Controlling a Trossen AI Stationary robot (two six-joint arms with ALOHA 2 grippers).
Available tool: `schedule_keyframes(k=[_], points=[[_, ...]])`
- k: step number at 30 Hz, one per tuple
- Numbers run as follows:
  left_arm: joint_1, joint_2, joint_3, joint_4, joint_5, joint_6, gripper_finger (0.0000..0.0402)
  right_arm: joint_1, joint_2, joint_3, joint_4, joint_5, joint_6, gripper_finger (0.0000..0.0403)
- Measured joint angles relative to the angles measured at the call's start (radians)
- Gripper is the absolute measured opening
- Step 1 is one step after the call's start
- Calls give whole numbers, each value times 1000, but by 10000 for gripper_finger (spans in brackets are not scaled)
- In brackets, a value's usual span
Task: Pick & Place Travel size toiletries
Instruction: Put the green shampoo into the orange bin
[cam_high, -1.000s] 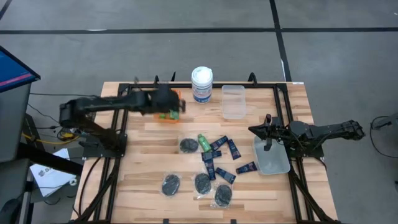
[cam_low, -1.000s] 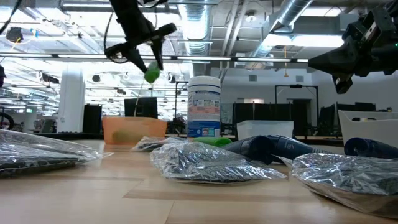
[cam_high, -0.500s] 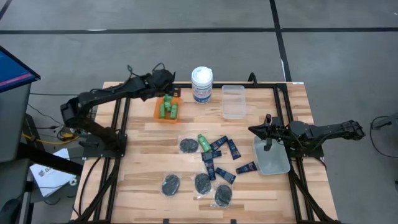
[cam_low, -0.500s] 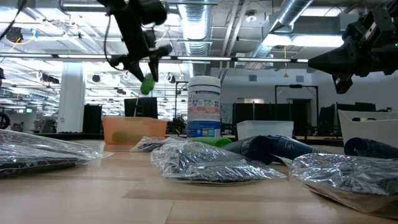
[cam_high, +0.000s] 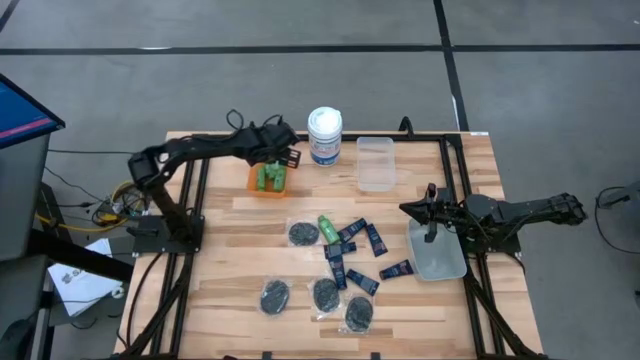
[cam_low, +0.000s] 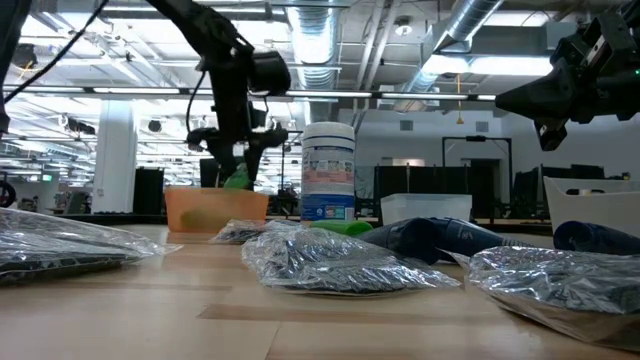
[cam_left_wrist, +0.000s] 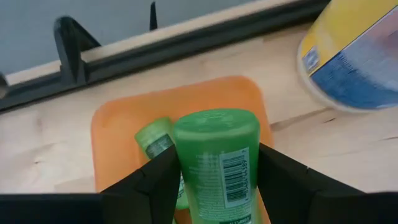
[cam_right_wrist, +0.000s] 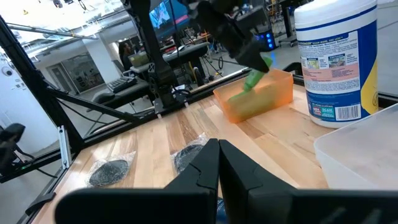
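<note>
A: From above? The left gripper (cam_high: 277, 160) hangs over the orange bin (cam_high: 254, 186) at the counter's (cam_high: 230, 270) eleven o'clock; the right gripper (cam_high: 412, 209) waits at three.

B: Left wrist view: fingers (cam_left_wrist: 152, 180) clamped on a green bottle (cam_left_wrist: 217, 162). Right wrist view: fingers (cam_right_wrist: 202, 174) together.

Counter (cam_high: 230, 270): left edge strip and front corners bare. Obstacles: white canister (cam_high: 324, 135) and clear bin (cam_high: 375, 163) along back edge; toiletries clutter (cam_high: 340, 262) mid-counter.

The left gripper (cam_left_wrist: 217, 171) is gripping a bright green bottle (cam_left_wrist: 217, 158) between its dark fingers (cam_left_wrist: 146, 186), above the orange bin (cam_left_wrist: 115, 127). Another green bottle (cam_left_wrist: 155, 146) is lying inside it. The white canister (cam_left_wrist: 354, 56) is standing just beside the bin on the wooden table (cam_left_wrist: 43, 152).
</note>
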Motion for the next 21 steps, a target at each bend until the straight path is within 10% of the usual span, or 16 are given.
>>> schedule_keyframes(k=[12,21], points=[[0,66,0,29,1,0,187,0,0,0,0,0,0,0],[0,60,0,35,47,66,274,0,0,0,0,0,0,0]])
